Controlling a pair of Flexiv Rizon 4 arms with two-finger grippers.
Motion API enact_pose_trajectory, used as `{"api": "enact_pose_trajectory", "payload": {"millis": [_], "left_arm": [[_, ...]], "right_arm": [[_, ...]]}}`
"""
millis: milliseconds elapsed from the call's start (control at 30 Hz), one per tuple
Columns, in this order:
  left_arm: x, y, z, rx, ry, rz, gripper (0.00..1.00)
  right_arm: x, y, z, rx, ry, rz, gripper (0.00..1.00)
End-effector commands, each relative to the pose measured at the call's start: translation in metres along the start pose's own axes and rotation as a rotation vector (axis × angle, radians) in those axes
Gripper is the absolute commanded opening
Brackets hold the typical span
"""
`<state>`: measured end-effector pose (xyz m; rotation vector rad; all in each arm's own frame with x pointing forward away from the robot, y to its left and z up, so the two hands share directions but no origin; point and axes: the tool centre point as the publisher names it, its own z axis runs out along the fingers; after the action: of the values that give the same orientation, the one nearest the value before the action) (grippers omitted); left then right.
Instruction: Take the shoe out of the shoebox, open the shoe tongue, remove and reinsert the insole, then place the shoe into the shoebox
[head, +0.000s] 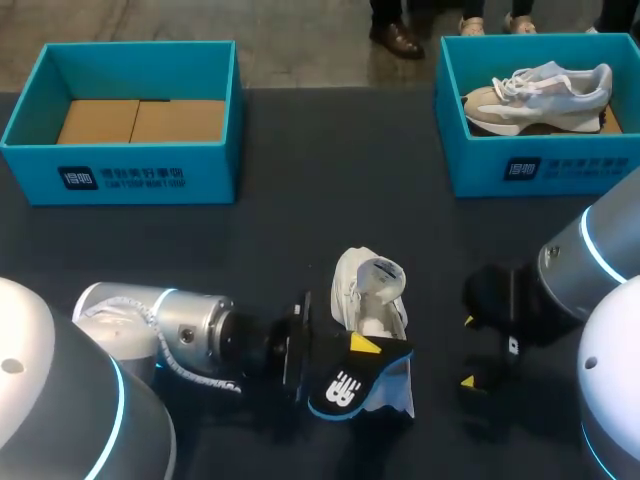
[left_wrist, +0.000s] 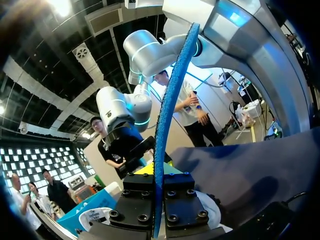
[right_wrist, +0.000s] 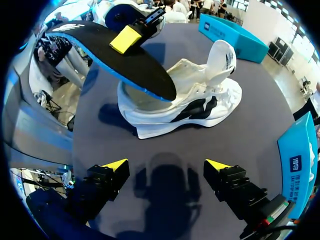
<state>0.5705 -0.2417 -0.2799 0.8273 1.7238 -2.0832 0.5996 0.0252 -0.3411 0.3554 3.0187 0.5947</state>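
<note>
Your left gripper (head: 360, 348) is pinching the insole (right_wrist: 145, 75), long axis angled down toward what looks like the opening of the shoe (right_wrist: 200, 100) sitting near-centre, while your right gripper (right_wrist: 167, 167) waits wide open, empty, just right.

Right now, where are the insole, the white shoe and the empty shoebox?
insole (right_wrist: 140, 67), right wrist view, black top surface.
white shoe (right_wrist: 200, 107), right wrist view, side panel.
empty shoebox (head: 130, 178), head view, front wall.
</note>
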Motion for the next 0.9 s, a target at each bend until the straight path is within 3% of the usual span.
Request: {"api": "enact_pose_trajectory", "payload": {"millis": [33, 333, 900], "left_arm": [[0.0, 0.0, 0.002, -0.004, -0.001, 0.0, 0.0], [0.0, 0.002, 0.001, -0.009, -0.003, -0.007, 0.0], [0.003, 0.001, -0.002, -0.003, -0.005, -0.016, 0.0]], "right_arm": [[0.004, 0.008, -0.005, 0.023, -0.028, -0.008, 1.0], [0.015, 0.028, 0.011, 0.076, -0.021, -0.029, 1.0], [0.017, 0.036, 0.032, 0.089, -0.01, -0.002, 1.0]]}}
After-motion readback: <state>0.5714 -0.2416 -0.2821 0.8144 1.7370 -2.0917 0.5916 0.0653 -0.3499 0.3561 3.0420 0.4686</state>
